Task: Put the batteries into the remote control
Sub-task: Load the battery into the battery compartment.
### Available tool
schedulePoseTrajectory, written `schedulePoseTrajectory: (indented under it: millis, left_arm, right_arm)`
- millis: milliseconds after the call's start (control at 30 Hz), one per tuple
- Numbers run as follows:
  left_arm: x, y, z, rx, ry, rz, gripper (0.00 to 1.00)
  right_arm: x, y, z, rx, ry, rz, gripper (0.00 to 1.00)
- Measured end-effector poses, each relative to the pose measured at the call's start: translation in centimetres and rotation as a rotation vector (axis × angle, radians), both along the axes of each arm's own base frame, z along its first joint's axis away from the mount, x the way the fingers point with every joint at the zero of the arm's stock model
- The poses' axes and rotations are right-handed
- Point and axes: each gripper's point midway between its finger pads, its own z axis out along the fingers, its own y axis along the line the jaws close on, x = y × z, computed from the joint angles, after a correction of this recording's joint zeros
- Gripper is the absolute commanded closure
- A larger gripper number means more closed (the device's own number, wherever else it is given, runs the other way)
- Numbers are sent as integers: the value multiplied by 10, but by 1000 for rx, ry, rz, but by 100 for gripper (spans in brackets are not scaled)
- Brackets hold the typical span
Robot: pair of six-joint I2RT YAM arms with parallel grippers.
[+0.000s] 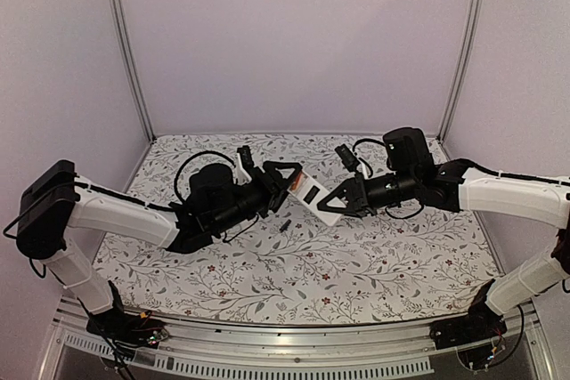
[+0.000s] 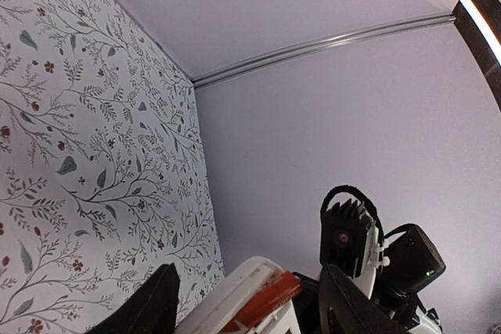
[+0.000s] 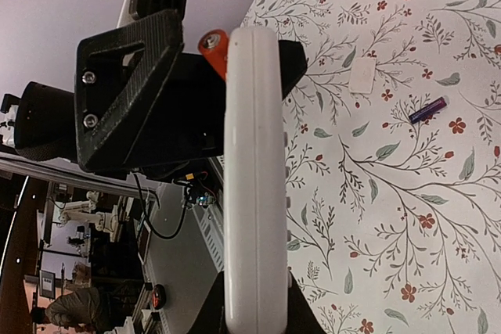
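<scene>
The right tool was clamped on the remote control, held edge-on above the worktop. The left tool met it with the orange-red battery at its back; whether that tool gripped it, I could not tell. A skewed push could likely pop the battery loose. Whether it sat in the recess was hidden. The black battery lay on the worktop, well apart.

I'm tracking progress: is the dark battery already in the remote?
No, the dark battery lies loose on the table, well apart from the remote.
</scene>
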Motion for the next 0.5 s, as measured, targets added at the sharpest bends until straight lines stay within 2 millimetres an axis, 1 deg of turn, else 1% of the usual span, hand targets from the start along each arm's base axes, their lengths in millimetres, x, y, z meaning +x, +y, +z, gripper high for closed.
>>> schedulePoseTrajectory:
  millis: [167, 400, 500]
  left_arm:
    - [0, 0, -1, 1, 2, 0, 42]
    - [0, -1, -3, 5, 4, -2, 50]
    - [0, -1, -2, 5, 1, -5, 52]
  right_arm:
    - [-1, 0, 1, -1, -8, 1, 100]
    - [-1, 0, 1, -1, -17, 4, 100]
    - [-2, 0, 3, 1, -21, 4, 100]
